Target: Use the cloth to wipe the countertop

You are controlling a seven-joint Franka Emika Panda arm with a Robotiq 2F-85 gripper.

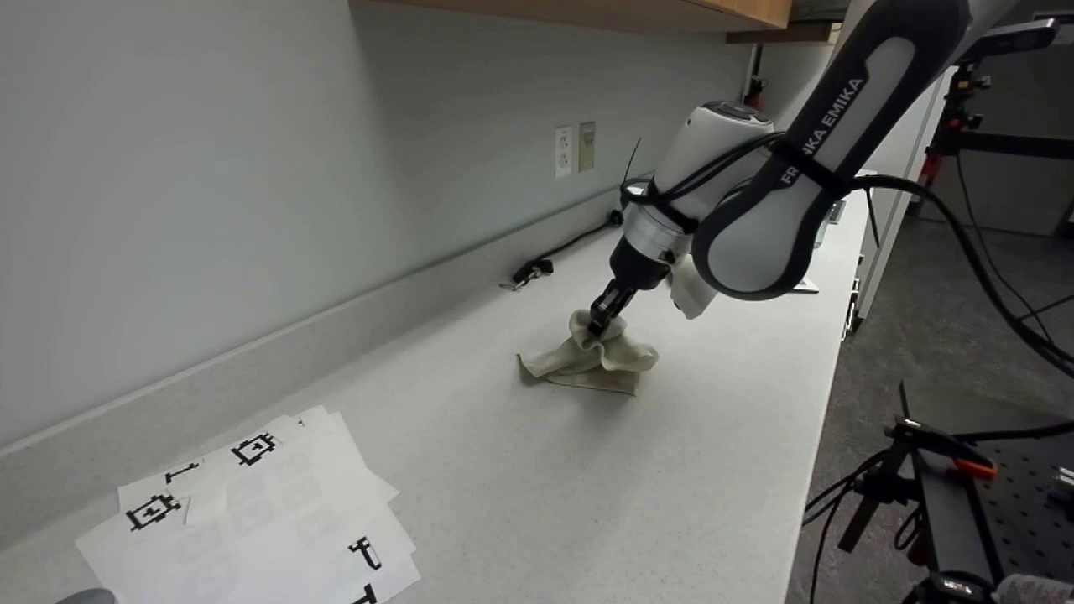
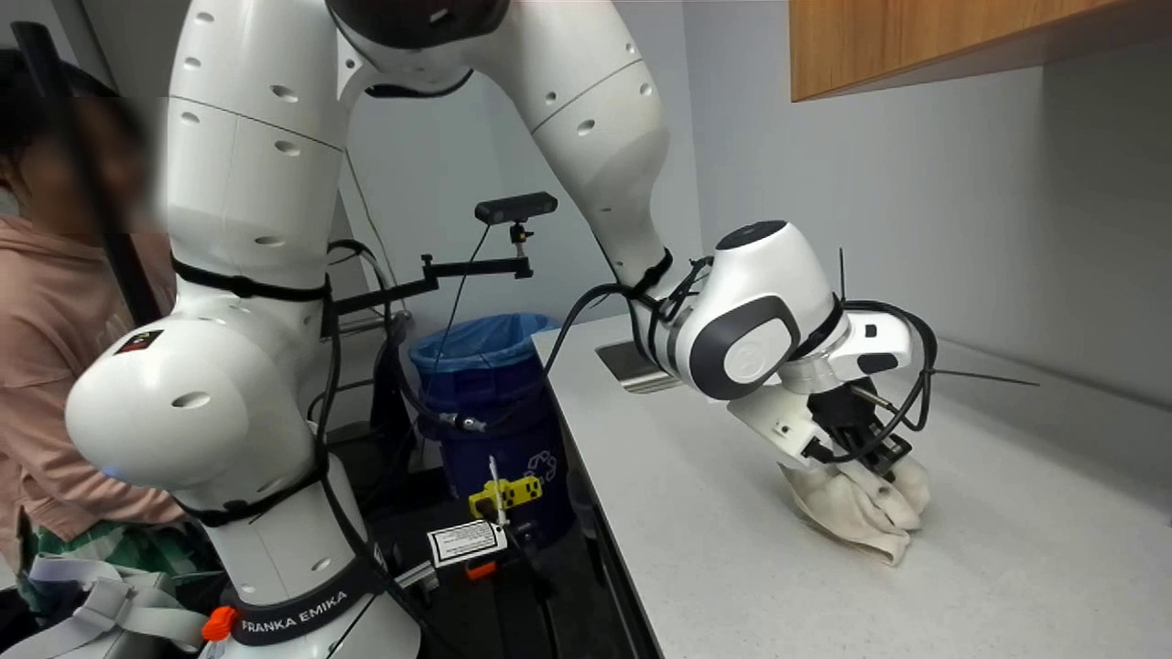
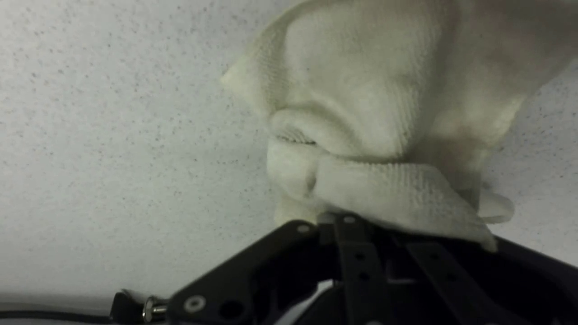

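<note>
Printed paper sheets [image 1: 268, 520] are what's closest to me, a messy overlapping pile with blocky black marks, lying on the near end of the countertop [image 1: 688, 503]. Further along is the good bit: the Robotiq gripper [image 1: 597, 325] comes down at a slant with its jaws drawn nearly together, pinching a gathered fold of the cloth [image 1: 587, 365]. Can't tell you exactly how much gap is left, because the fingertips [image 3: 350, 228] are partly buried in the fabric. Going by the wrist view, the cloth bunches up right at the tips and spreads out past them in loose rumpled folds. It's cream or beige-ish with a ribbed texture. Its lower part sits on the countertop, well apart from the paper.

Over by the backsplash [image 1: 336, 344] lies a black cable [image 1: 579, 241] with some metal bit on its end. The white Franka Panda arm [image 2: 586, 119] reaches out above the countertop. Partly behind it is somebody in a pink hoodie [image 2: 64, 366], and a blue recycling bin [image 2: 490, 389] stands just beside the countertop.
</note>
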